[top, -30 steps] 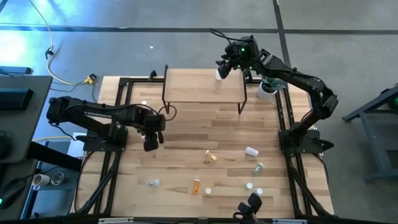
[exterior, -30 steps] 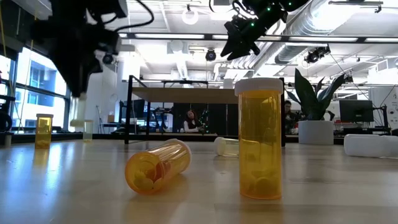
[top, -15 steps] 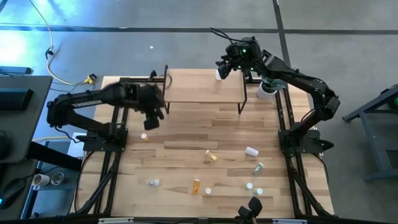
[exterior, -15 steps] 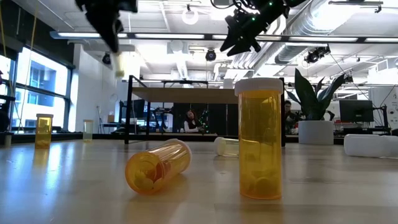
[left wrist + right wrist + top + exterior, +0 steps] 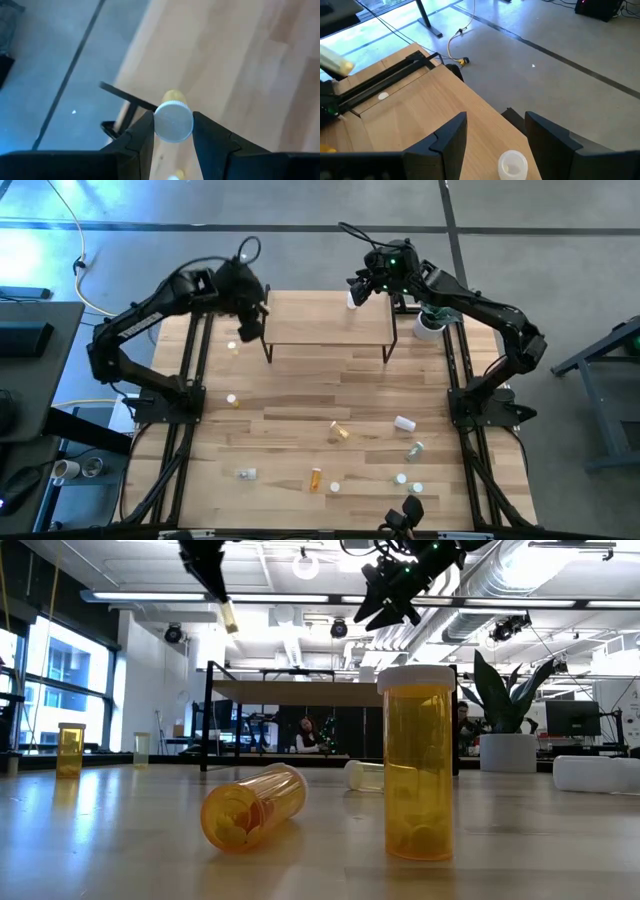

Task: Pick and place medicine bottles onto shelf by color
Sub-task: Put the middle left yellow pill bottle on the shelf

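Wooden surface point(image 5: 300, 395) below us carries scattered medicine bottles point(image 5: 340, 432); we see the left claw point(image 5: 172, 127) clenched on a white-capped yellow bottle point(image 5: 173, 119) above the shelf's point(image 5: 320, 320) left end. Our right claw point(image 5: 495, 132) hangs released over a white bottle point(image 5: 513, 164) on the shelf.
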Available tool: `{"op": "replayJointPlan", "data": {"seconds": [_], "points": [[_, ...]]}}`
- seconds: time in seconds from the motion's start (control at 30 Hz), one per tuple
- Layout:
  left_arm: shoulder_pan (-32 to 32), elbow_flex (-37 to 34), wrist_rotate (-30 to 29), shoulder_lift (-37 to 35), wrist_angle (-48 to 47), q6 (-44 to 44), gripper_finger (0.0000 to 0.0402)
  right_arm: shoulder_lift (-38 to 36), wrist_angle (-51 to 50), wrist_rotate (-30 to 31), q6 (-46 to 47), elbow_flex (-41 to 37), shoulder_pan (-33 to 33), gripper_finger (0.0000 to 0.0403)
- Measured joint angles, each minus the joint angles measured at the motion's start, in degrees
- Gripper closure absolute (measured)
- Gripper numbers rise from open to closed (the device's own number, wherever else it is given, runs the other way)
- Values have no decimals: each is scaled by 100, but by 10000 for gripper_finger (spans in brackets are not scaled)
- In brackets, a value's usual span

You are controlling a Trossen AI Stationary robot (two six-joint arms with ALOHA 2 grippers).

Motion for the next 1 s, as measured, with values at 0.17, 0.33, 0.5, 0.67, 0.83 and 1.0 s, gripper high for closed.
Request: {"op": "replayJointPlan", "data": {"seconds": [0.17, 0.33, 0.5, 0.67, 0.83, 1.0], "points": [[410, 897, 227, 673, -128, -4, 294, 0, -1, 1, -1, 0, -55, 212], [795, 1807, 575, 1416, -526, -309, 294, 0, -1, 1, -3, 0, -141, 212], [1028, 2445, 1066, 2102, -962, -639, 294, 0, -25, 1, -3, 0, -216, 212], [1052, 2656, 1198, 2612, -1020, -727, 294, 0, -137, 1, -5, 0, -232, 212], [1066, 2662, 1199, 2954, -1067, -785, 294, 0, -176, 1, -48, 0, -229, 212], [1098, 2662, 1197, 3196, -1068, -902, 294, 0, -176, 1, -49, 0, -230, 212]]}}
